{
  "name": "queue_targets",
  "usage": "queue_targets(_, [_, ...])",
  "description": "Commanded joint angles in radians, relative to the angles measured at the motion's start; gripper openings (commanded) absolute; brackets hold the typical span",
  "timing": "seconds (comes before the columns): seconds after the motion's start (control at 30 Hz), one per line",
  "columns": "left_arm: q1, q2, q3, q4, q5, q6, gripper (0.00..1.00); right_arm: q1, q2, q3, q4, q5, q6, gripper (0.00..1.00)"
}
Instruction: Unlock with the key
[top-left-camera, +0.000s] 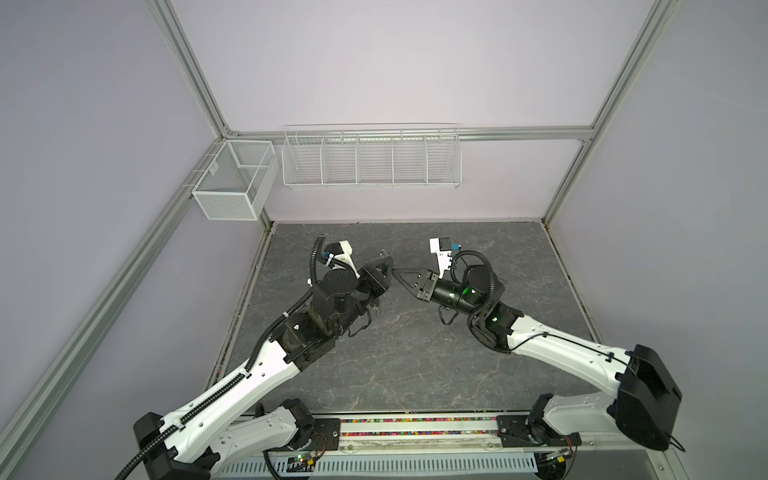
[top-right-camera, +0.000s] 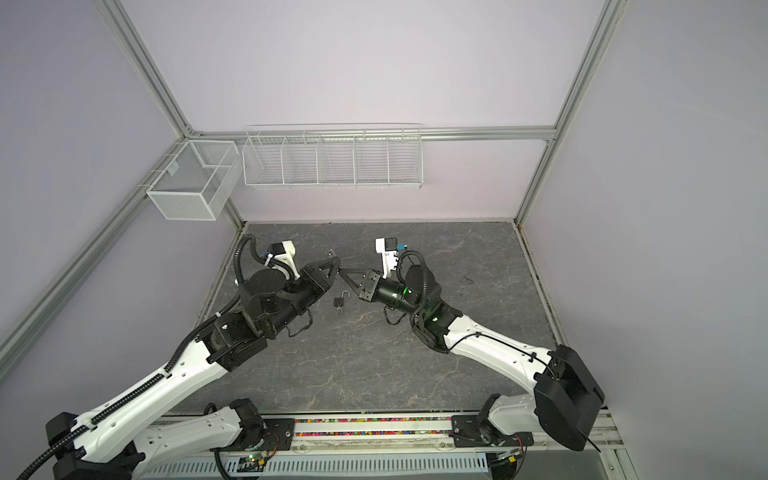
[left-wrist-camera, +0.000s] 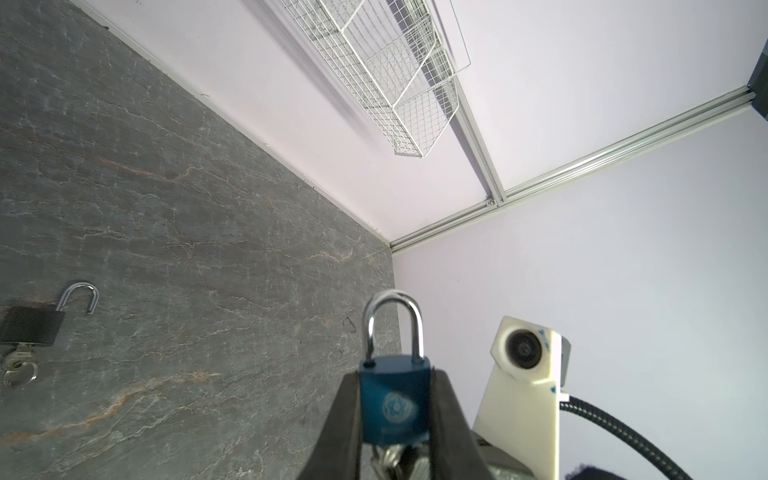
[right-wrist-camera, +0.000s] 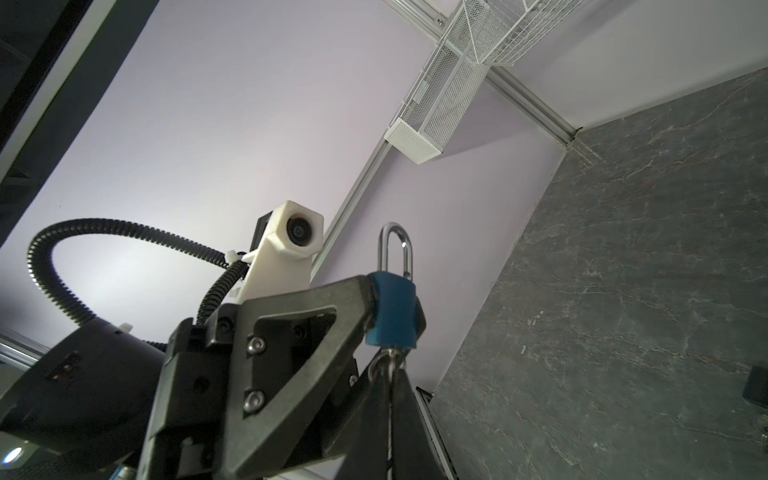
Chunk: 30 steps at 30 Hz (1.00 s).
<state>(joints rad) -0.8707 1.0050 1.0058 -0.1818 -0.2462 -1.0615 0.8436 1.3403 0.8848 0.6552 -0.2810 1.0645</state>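
The left pincer (left-wrist-camera: 395, 401) is clamped on the blue padlock (right-wrist-camera: 395, 309), its shackle (left-wrist-camera: 392, 328) seated. The right pincer (right-wrist-camera: 390, 386), closed on the key (right-wrist-camera: 388, 360), meets the padlock's underside just ahead of its tips. Turning seems in hand: next, roll the right wrist while the left holds firm.

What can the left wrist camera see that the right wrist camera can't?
Only the left wrist view clearly shows the small black padlock lying on the grey stone table with its silver loop open. Only the right wrist view shows the white mesh box basket and the right fingers shut on the silver key. Both show the blue padlock, loop closed, squeezed between the left fingers.
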Motion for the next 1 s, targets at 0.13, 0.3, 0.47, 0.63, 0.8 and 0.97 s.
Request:
queue_targets(0.13, [-0.019,0.024,-0.014,-0.054,0.099,0.017,0.00,0.007,-0.034,-0.031,0.111,0.003,0.036,0.07])
queue_targets(0.3, [-0.017,0.040,0.074,-0.216,-0.009,0.144,0.00,0.013,-0.108,-0.012,-0.177,0.041,-0.166,0.13])
queue_targets(0.47, [-0.017,0.041,0.118,-0.352,-0.107,0.280,0.00,0.016,-0.206,0.034,-0.474,0.142,-0.360,0.34])
queue_targets(0.63, [-0.017,0.025,0.051,-0.347,-0.077,0.447,0.00,-0.003,-0.240,0.126,-0.790,0.179,-0.517,0.57])
queue_targets(0.8, [-0.019,-0.031,-0.080,-0.262,-0.024,0.593,0.00,-0.043,-0.157,0.254,-1.046,0.102,-0.607,0.69])
queue_targets(0.97, [-0.053,-0.041,-0.164,-0.166,0.008,0.707,0.00,-0.047,-0.072,0.331,-1.159,0.079,-0.664,0.76])
